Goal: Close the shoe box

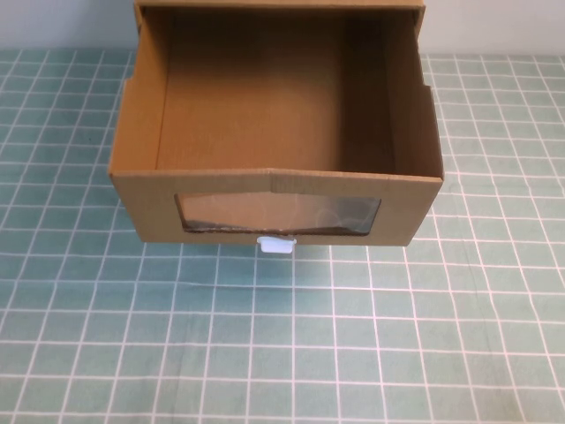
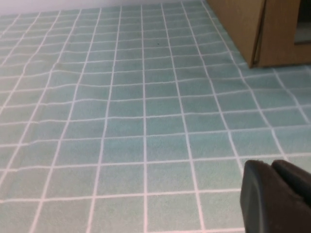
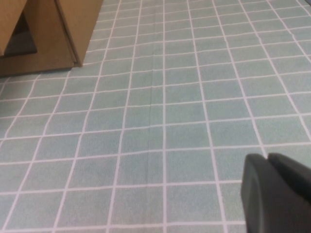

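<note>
one shoe box point(image 1: 274, 190) pulled open, left gripper point(image 2: 277, 196), right gripper point(image 3: 277, 194) (both seemingly shut, holding nothing) apart

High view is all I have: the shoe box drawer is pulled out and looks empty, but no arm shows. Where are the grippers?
Observer: The left gripper sits low over the checked mat, apart from the shoe box, whose corner lies ahead of it.
Operator: And the right one?
Observer: The right gripper is also over the mat, on the box's other side, with a stretch of mat between it and the cardboard. Neither gripper touches the box.
</note>
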Robot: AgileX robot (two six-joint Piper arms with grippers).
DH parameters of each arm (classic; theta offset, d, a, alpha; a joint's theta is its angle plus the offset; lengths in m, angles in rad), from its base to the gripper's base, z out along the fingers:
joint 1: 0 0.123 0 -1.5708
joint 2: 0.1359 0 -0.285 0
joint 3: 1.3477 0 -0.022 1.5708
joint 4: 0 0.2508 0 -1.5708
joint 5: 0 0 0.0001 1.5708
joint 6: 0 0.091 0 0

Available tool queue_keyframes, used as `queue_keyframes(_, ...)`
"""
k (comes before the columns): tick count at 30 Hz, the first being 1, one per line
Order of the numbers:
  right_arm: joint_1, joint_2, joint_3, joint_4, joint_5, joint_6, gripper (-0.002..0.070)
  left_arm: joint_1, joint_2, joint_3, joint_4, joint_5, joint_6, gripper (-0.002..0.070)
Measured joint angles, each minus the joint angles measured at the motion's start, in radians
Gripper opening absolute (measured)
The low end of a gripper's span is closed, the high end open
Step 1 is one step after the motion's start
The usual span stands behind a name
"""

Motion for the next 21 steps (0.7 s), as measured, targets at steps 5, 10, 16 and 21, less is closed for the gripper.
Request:
queue_keyframes(5, 0.0, 0.0, 0.0, 0.0, 0.0, 0.0, -0.0013, 0.0, 0.0, 0.0, 0.0, -0.052, -0.192, -0.0005)
queue_keyframes(10, 0.0, 0.0, 0.0, 0.0, 0.0, 0.0, -0.0013, 0.0, 0.0, 0.0, 0.0, -0.14, -0.397, -0.0005)
queue_keyframes(16, 0.0, 0.0, 0.0, 0.0, 0.0, 0.0, -0.0013, 0.0, 0.0, 0.0, 0.009, -0.259, -0.438, -0.0005)
queue_keyframes(21, 0.0, 0.0, 0.0, 0.0, 0.0, 0.0, -0.0013, 0.0, 0.021, -0.053, -0.003, -0.175, -0.465, -0.0005)
